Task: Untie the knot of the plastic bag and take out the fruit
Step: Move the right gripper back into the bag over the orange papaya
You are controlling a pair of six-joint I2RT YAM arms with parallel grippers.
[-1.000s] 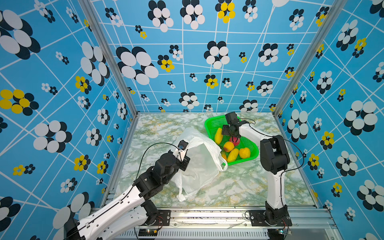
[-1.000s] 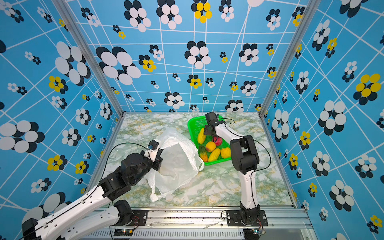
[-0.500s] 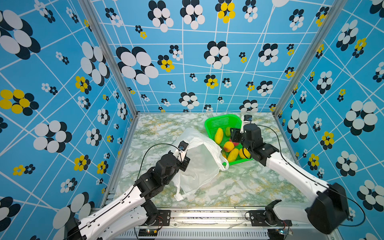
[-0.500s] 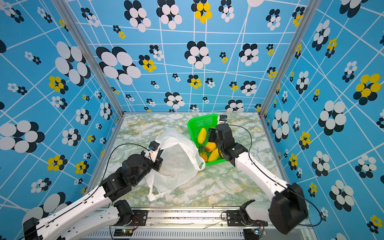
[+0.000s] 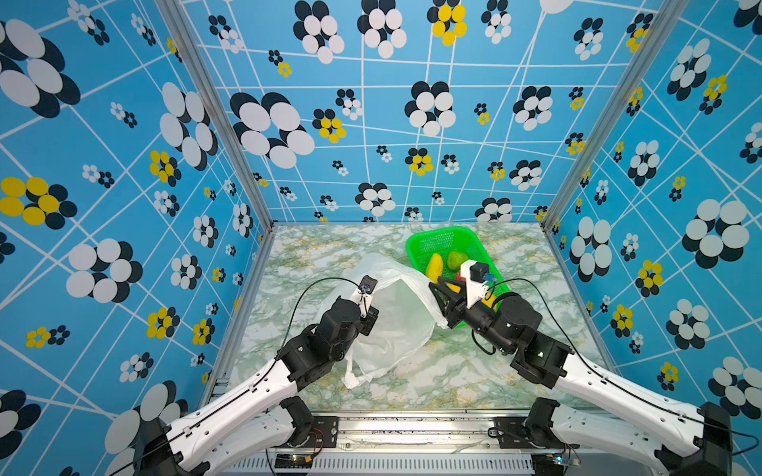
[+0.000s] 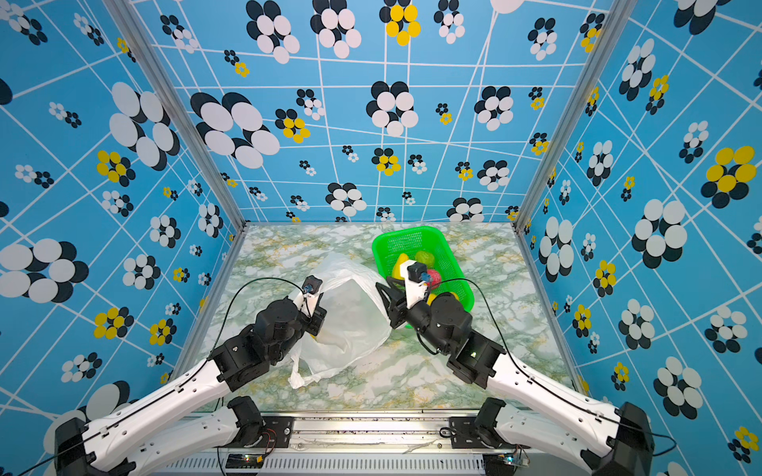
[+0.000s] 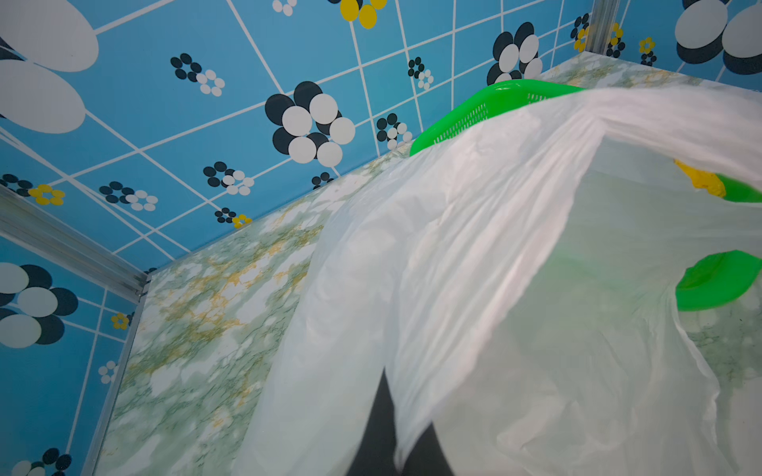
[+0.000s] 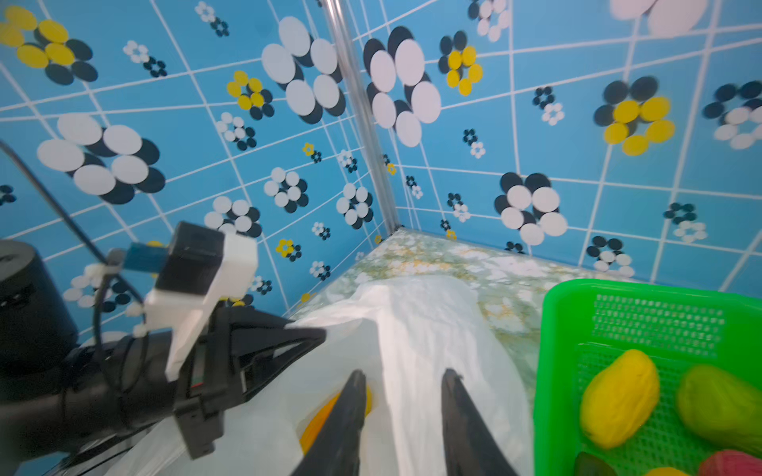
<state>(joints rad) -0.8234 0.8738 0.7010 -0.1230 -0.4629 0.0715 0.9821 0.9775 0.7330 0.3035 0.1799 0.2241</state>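
Left gripper (image 7: 402, 416) clenched on a fold of the plastic bag (image 5: 396, 325), holding that side up off the marble table (image 5: 433, 371). Right gripper (image 8: 404, 375) has its jaws partway apart over the bag film and grips nothing visible. A yellow fruit (image 8: 319, 426) sits in the bag just beside its fingers. The bag lies mid-table, just beside the green basket (image 8: 550, 371). The basket holds a yellow piece (image 8: 618, 395), a green piece (image 8: 721, 408) and a red piece (image 8: 730, 461). Knot not discernible.
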